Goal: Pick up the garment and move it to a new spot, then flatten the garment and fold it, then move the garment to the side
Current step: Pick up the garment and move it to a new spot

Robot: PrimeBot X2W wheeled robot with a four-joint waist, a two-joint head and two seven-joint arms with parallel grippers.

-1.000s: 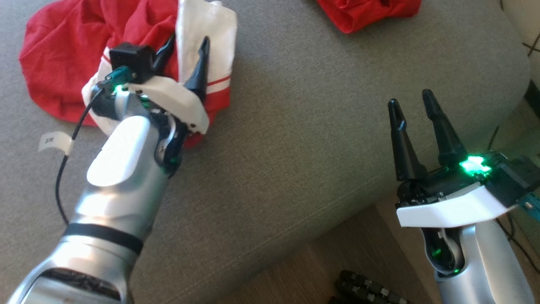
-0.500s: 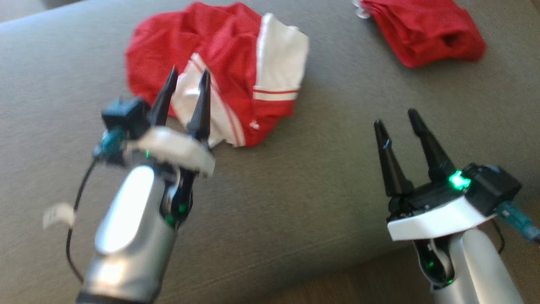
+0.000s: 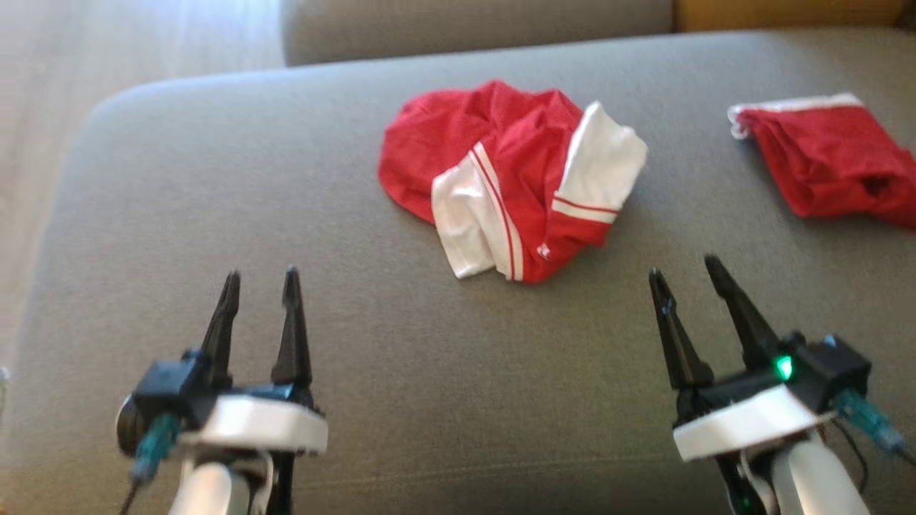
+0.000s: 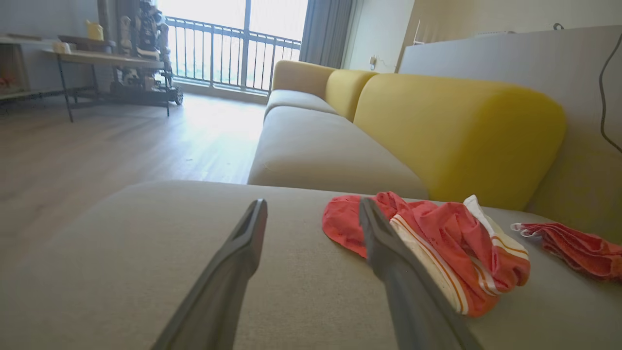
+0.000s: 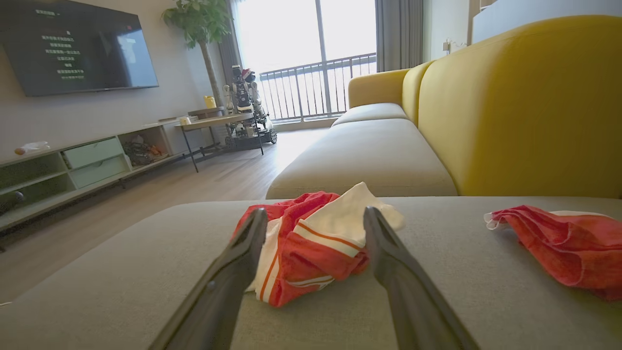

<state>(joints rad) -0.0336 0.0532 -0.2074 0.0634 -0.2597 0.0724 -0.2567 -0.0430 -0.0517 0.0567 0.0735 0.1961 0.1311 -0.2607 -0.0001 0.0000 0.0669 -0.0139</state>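
Ahead of both grippers, on the grey woven sofa cushion [image 3: 215,214], lies the red-and-white garment [image 3: 512,189]. It is a crumpled, rounded heap of thin, soft cloth: red folds at the far side, white panels edged with narrow stripes at the near side. The left gripper [image 3: 260,274] hovers over bare cushion with its long, dark, tapered fingers [image 3: 290,322] spread apart and nothing between them. The garment sits ahead of it and off to its right, well apart. The right gripper [image 3: 683,266] also has its two pointed fingers spread and empty. The garment lies ahead and to its left, and in the right wrist view it shows beyond the fingertips, framed between them. A second red garment [image 3: 834,168] with a white hem is bunched into a flatter, longer shape. It rests ahead and to the right of the right gripper, apart from the first heap. Beyond both pieces rises a smooth, rounded yellow backrest [image 4: 457,126].
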